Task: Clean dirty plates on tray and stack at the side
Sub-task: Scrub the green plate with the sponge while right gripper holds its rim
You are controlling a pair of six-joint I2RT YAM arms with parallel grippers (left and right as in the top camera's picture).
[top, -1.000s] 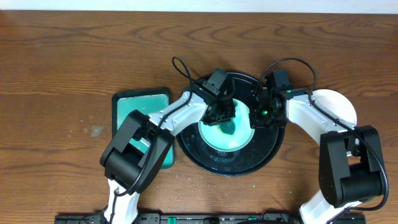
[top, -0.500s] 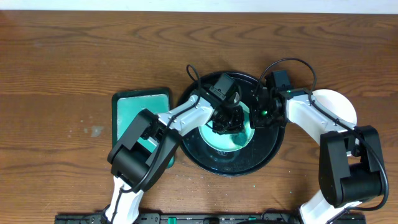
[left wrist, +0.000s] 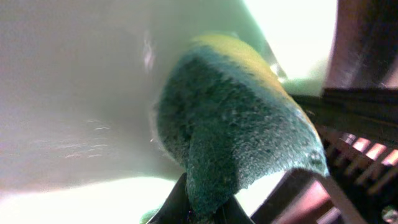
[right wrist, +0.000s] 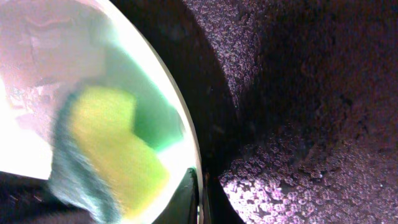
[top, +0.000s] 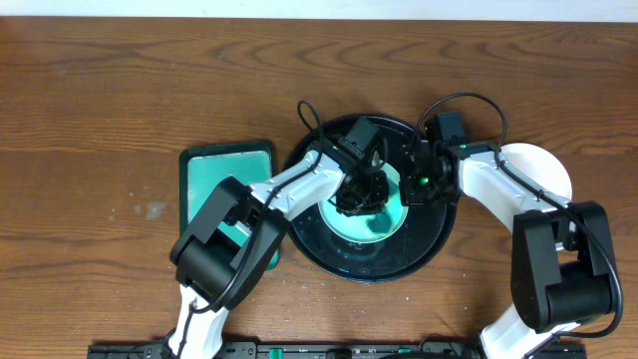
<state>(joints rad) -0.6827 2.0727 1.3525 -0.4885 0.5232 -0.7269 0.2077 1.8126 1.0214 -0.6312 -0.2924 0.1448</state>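
black tray: sitting mid-table on the wood, glossy and speckled with water drops, you can really see the droplets in the right wrist view.

mint-green plate: lying inside the black tray, a bit toward its upper middle, with a dark green sponge showing on its lower right part. Both arms are crowding over it.

white plate: resting off to the right of the black tray on the bare table, partly covered by the right arm.

left gripper: reaching down over the mint-green plate, pinching a sponge, green scrubby side facing the left wrist camera, yellow layer behind. The sponge is pressing against the pale plate surface.

right gripper: sitting at the plate's right edge, inside the black tray. In the right wrist view the plate rim is running right down between the finger tips, so it looks like it's clamping that edge, fingers pressed on the rim.

teal tray: parked left of the black tray, just beside it, partly under the left arm.
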